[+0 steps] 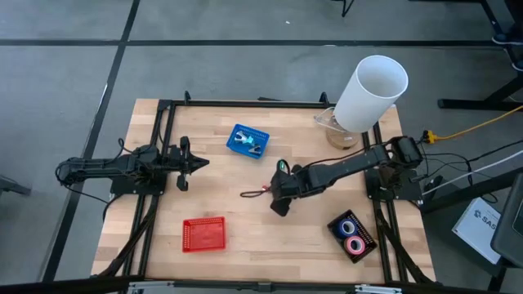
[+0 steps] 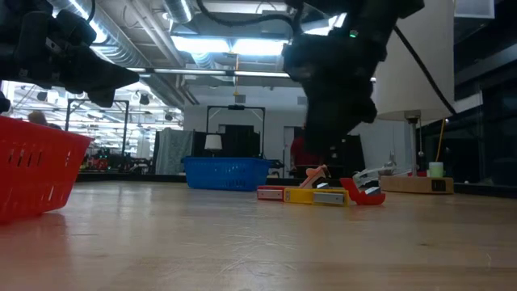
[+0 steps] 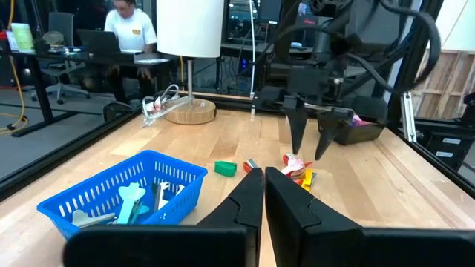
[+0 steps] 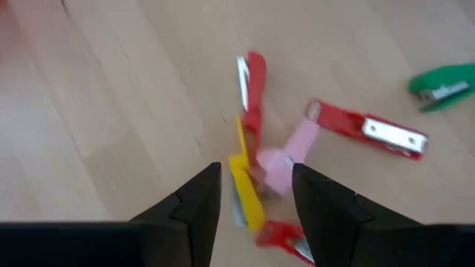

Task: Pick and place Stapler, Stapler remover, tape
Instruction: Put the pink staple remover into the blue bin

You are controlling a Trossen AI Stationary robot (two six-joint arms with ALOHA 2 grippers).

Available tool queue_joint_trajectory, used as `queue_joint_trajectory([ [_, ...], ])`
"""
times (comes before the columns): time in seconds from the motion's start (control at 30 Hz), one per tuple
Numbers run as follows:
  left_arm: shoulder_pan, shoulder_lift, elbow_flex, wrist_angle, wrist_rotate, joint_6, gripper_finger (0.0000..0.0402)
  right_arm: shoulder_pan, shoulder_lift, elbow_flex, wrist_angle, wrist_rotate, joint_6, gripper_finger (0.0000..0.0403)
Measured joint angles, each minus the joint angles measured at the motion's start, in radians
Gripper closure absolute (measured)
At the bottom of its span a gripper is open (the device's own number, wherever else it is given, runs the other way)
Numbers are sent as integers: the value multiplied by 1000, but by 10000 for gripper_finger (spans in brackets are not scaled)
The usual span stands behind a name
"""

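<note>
Now R gripper (image 4: 252, 189), jaws spread, hovers over stapler pile (image 4: 256, 159) near table's middle; light, stiff, slick—pinch mid-body.

Right gripper (image 2: 335, 133) hangs just above a pile of small red, yellow and pink staplers (image 2: 321, 194) on the surface (image 2: 258, 242), blue basket (image 2: 225, 172) behind, red basket (image 2: 36, 174) near left.

Pale wooden table (image 1: 245, 229) with matt grain; red basket (image 1: 203, 234) of plastic mesh.
</note>
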Motion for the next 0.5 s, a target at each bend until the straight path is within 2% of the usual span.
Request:
queue_joint_trajectory([
  [0.2, 0, 0, 0, 0, 0, 0, 391, 0, 0, 0, -61, 0, 80, 234],
  [0.33, 0, 0, 0, 0, 0, 0, 389, -10, 0, 0, -56, 6, 67, 234],
  [0.5, 0, 0, 0, 0, 0, 0, 393, -28, 11, 0, -61, -57, 59, 234],
])
